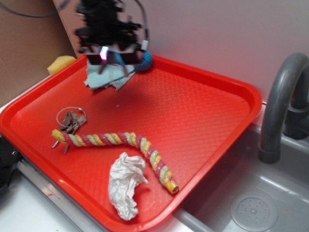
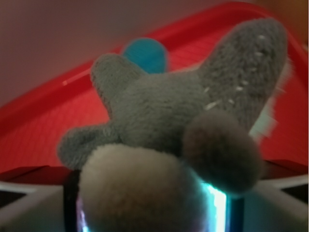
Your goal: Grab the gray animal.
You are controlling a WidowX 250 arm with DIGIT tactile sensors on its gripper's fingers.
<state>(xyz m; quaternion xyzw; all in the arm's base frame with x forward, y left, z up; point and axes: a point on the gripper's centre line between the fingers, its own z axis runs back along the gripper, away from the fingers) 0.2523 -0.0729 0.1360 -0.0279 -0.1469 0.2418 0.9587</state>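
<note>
Pale face up close, the mouse (image 2: pixel 164 125) sits clamped in the closed gripper (image 1: pixel 115 60), lifted clear above the cloth (image 1: pixel 108 77), ball (image 1: pixel 144 60) just behind.

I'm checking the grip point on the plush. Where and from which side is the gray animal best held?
By its head end, from above. In the wrist view the gray animal fills the frame, pale face wedged at the gripper, body and legs sticking out free. The soft, rounded head compresses; the thin legs would likely slip. In the exterior view it seems lifted above the red tray.

Red tray (image 1: pixel 212 116), rope (image 1: pixel 116 140), keys (image 1: pixel 71 120)
</note>
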